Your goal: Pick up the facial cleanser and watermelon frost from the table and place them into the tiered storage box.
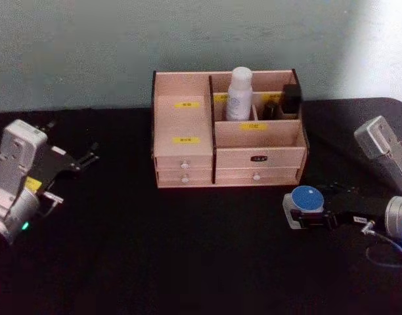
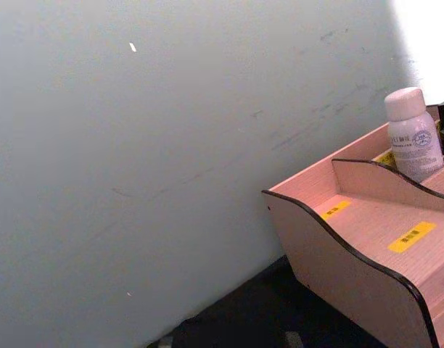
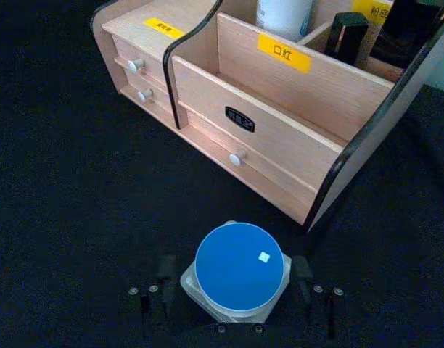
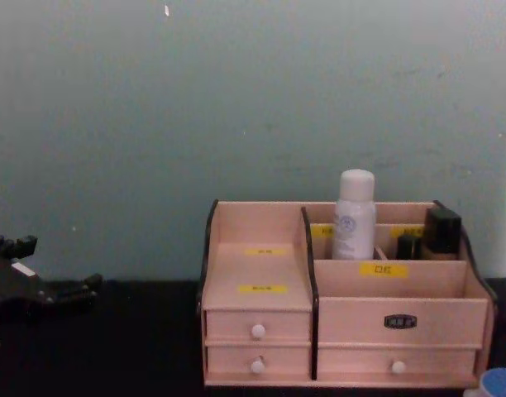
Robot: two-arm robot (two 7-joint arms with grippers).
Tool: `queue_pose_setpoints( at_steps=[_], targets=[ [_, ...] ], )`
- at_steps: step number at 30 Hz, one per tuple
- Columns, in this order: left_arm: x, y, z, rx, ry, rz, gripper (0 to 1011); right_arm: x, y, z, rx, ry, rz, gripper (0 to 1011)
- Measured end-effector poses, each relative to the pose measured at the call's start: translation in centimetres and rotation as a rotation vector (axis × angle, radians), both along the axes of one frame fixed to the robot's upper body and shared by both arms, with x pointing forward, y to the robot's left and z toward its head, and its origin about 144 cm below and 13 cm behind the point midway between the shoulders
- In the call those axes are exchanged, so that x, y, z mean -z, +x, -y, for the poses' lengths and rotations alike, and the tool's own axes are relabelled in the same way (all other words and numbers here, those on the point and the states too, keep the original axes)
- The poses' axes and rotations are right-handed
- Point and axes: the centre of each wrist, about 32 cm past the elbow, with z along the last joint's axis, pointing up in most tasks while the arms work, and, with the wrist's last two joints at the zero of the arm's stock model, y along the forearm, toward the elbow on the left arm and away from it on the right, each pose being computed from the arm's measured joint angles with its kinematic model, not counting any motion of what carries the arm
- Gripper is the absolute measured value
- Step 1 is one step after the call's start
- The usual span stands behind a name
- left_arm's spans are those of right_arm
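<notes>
The watermelon frost [image 3: 241,264], a small pale jar with a round blue lid, sits on the black table [image 3: 70,217] right between the fingers [image 3: 166,270] of the right gripper [image 3: 234,275]. One finger stands on each side of the jar's base, very close. Whether they press it or merely flank it, I cannot tell.

Far to that gripper's left, the left gripper [image 1: 77,176] hangs over the table's left part, fingers spread and holding nothing, well apart from everything else. Between the two grippers, just beyond the right gripper's fingertips, stands the tiered storage box [image 1: 260,139], its drawers facing the robot. Its front right corner is the part nearest the jar. The facial cleanser [image 1: 240,92], a white bottle with a white cap, stands upright in a rear compartment of the box, farther ahead of the right gripper and a little to its left. To the bottle's right, dark containers [image 1: 291,98] stand in the neighbouring rear compartments.
</notes>
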Motion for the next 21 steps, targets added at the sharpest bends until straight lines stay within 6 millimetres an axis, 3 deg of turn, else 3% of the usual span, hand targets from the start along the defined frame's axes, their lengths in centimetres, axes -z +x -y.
queue_pose_setpoints(
  at_steps=[21],
  targets=[
    [0.0,0.0,0.0,0.0,0.0,0.0,1001,-0.03,-0.01,0.01,0.0,-0.001,0.001,1000]
  ],
)
